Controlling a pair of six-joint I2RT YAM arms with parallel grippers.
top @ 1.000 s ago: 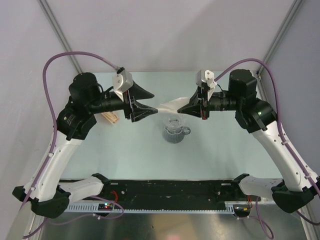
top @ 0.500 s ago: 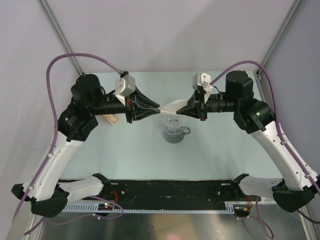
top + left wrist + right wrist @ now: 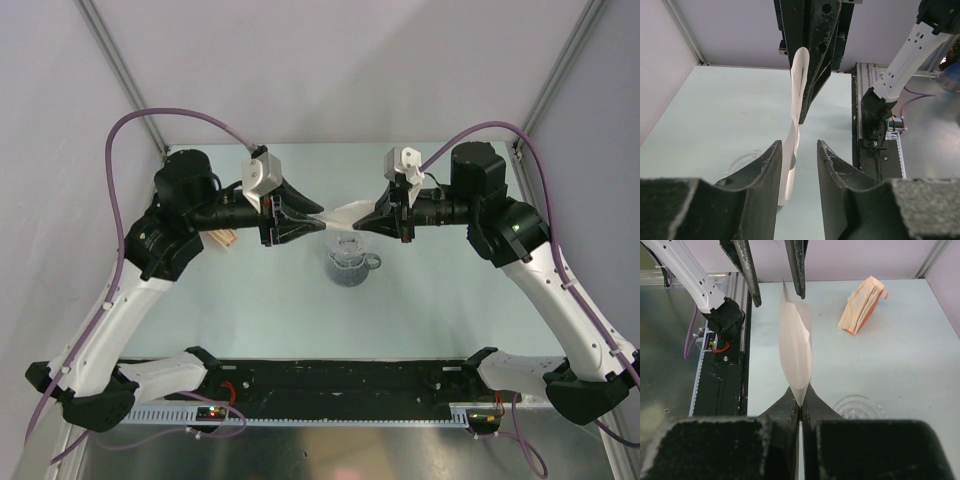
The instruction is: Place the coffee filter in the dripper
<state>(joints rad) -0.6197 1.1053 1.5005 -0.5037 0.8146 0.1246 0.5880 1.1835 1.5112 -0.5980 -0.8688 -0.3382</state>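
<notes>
From above, the filter [image 3: 345, 213] spans the air between both arms, over the dripper [image 3: 350, 265], probably to be spread into a cone. Left wrist: the left gripper [image 3: 798, 146] straddles its edge with jaws apart. Right wrist: the right gripper [image 3: 801, 390] has its jaws pinched on the filter's tip. The tan stack [image 3: 862, 305] lies well clear on the worktop [image 3: 920, 365].

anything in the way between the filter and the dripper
Nothing visible. The filter hangs in the air, pinched at one end by the right end effector, its other end between the left end effector's open fingers. The dripper stands uncovered on the table, below the filter in the top view, with only open space between them.
</notes>
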